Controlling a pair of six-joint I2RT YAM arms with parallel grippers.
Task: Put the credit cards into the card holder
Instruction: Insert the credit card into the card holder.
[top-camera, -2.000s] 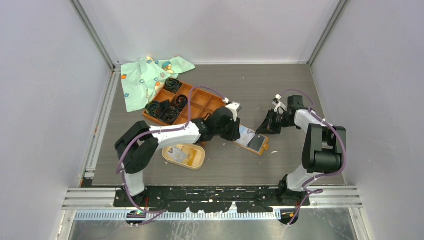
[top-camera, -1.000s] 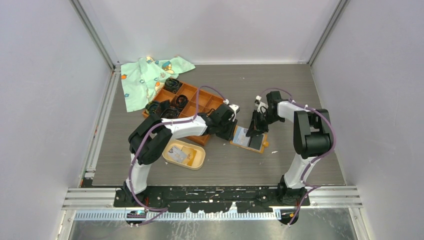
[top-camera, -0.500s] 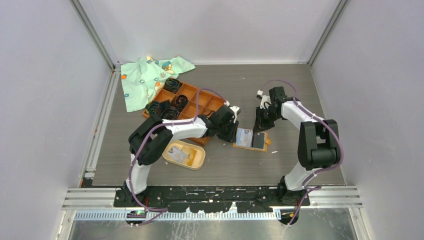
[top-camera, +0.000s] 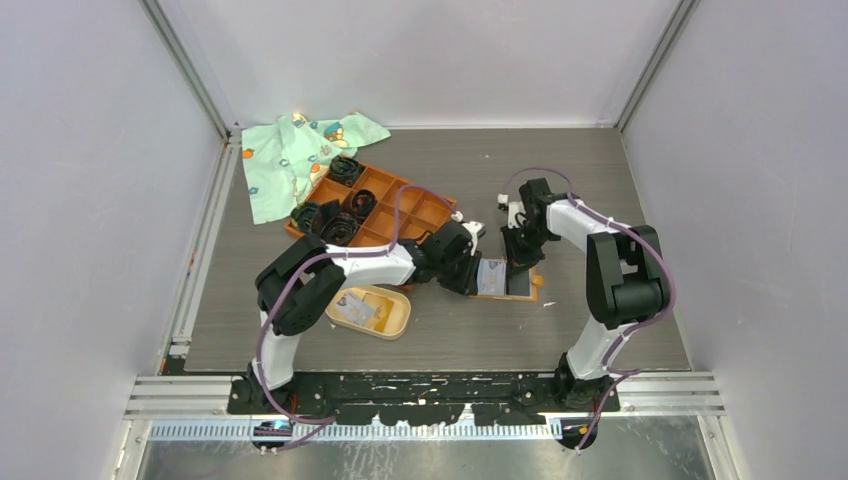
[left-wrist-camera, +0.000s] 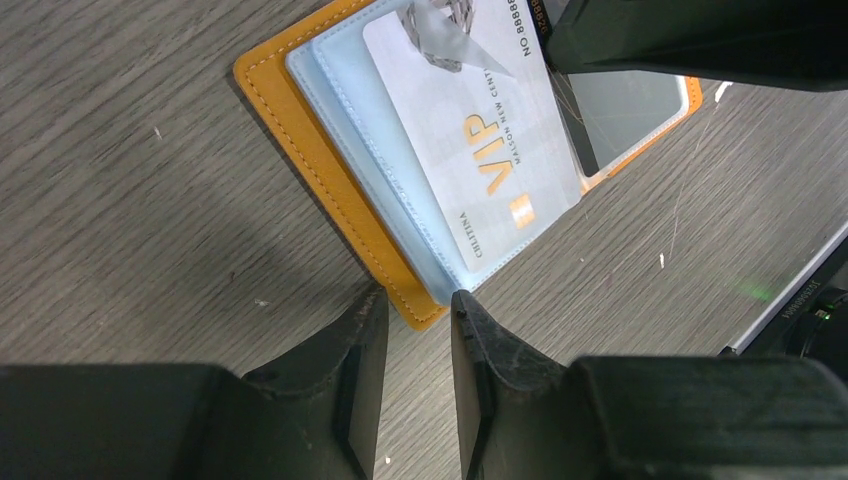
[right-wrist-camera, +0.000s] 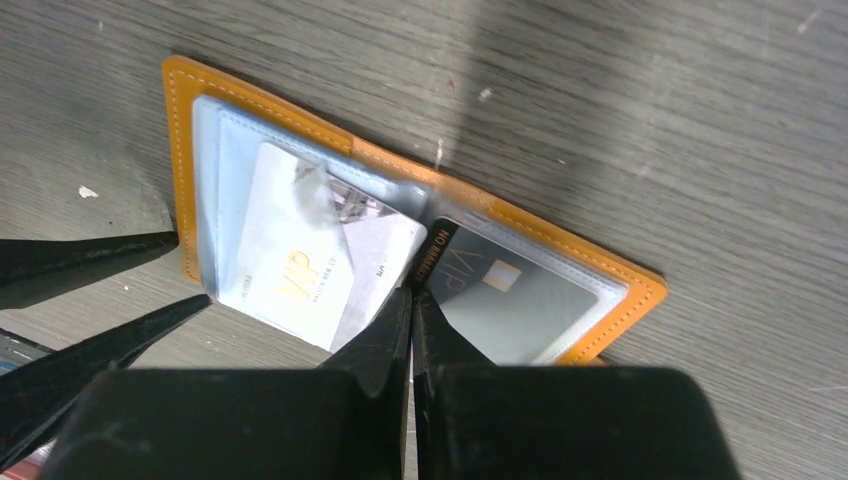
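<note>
The open orange wallet (top-camera: 530, 296) lies flat mid-table with a white VIP card (left-wrist-camera: 470, 150) in its left sleeve and a dark VIP card (right-wrist-camera: 505, 300) in its right sleeve. My left gripper (left-wrist-camera: 418, 298) is narrowly open, its tips at the wallet's near-left corner (left-wrist-camera: 410, 300), seen from above at the wallet's left edge (top-camera: 468, 275). My right gripper (right-wrist-camera: 411, 293) is shut, its tips at the wallet's middle fold between the two cards, also in the top view (top-camera: 518, 262). The beige oval card holder (top-camera: 398, 322) sits front left with two cards (top-camera: 355, 308) in it.
The large orange grid tray (top-camera: 400, 205) with black coiled bands (top-camera: 335, 225) stands behind the left arm. A green patterned cloth (top-camera: 290, 155) lies at the back left. Grey walls enclose the table on three sides.
My right gripper has come down onto the wallet's middle. My left gripper has come down at the wallet's left corner. The wallet has turned a little.
</note>
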